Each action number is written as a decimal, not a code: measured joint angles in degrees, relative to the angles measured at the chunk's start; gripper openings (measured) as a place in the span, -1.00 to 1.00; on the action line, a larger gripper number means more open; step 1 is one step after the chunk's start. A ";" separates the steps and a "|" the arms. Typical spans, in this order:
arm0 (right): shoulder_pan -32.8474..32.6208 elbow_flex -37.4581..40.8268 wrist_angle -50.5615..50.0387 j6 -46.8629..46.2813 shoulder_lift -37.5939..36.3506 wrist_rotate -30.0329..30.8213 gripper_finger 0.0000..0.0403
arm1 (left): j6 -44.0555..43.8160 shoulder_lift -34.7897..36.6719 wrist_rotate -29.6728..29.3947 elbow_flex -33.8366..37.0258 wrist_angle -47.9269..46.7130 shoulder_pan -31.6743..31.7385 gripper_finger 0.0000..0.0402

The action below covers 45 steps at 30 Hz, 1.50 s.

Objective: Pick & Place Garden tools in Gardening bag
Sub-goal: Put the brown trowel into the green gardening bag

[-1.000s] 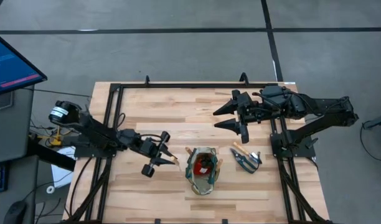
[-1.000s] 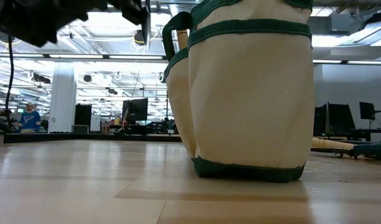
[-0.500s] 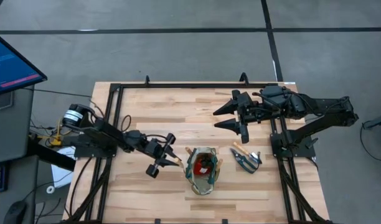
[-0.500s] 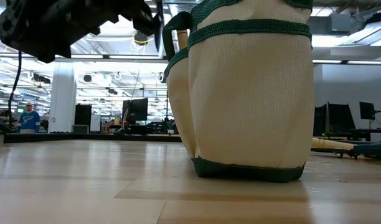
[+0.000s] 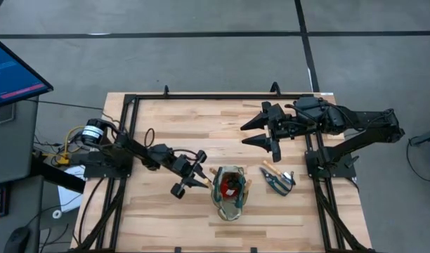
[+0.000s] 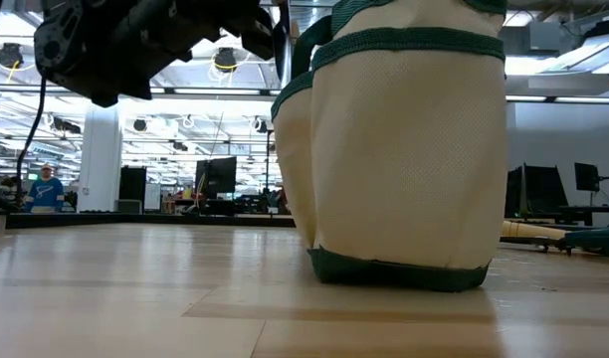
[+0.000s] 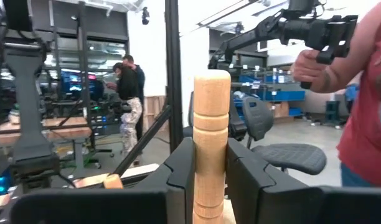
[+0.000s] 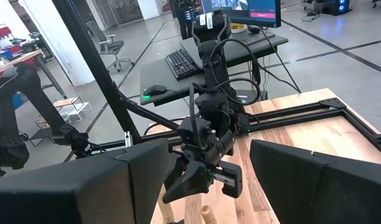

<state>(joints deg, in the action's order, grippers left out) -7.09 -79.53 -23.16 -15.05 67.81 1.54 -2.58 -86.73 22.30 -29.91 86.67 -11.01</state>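
The gardening bag [image 5: 228,192] stood upright near the table's [image 5: 201,119] six o'clock edge, with a red object [image 5: 230,185] and wooden handles showing in its open top, and the pruning shears [image 5: 277,178] lay on the wood just beside it at three o'clock. At the bag's nine o'clock, the left gripper [image 5: 192,176] hung just beside the rim, its fingers [image 7: 181,171] closed on a hand tool's pale wooden handle [image 7: 211,143]. The right gripper [image 5: 256,131] waited at about one o'clock from the bag, well apart, its jaws wide and holding nothing.

Upright bag [image 5: 229,193], shears [image 5: 277,179] beside
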 joint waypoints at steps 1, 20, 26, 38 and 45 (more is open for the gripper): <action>0.00 0.00 0.00 -0.01 0.00 0.00 0.10 | -0.54 -0.01 0.20 0.00 -0.07 0.15 -0.70; 0.00 0.00 -0.02 0.17 0.00 0.00 0.10 | -0.71 -0.03 0.28 -0.41 -0.52 -0.41 -0.69; 0.00 0.00 0.02 0.14 0.00 0.00 0.10 | -1.64 -3.40 0.20 -1.38 -0.20 -0.86 -0.69; -1.71 0.00 0.08 0.00 0.00 -0.02 0.10 | -2.44 -8.75 -0.20 -4.17 0.37 -1.75 -0.67; -1.97 0.00 0.09 0.03 0.00 -0.02 0.10 | -2.44 -8.75 -3.71 -4.11 -2.13 -2.65 -0.64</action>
<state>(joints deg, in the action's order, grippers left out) -9.06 -79.53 -23.07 -15.03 67.81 1.52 -5.02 -95.48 18.60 -34.03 84.53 -13.65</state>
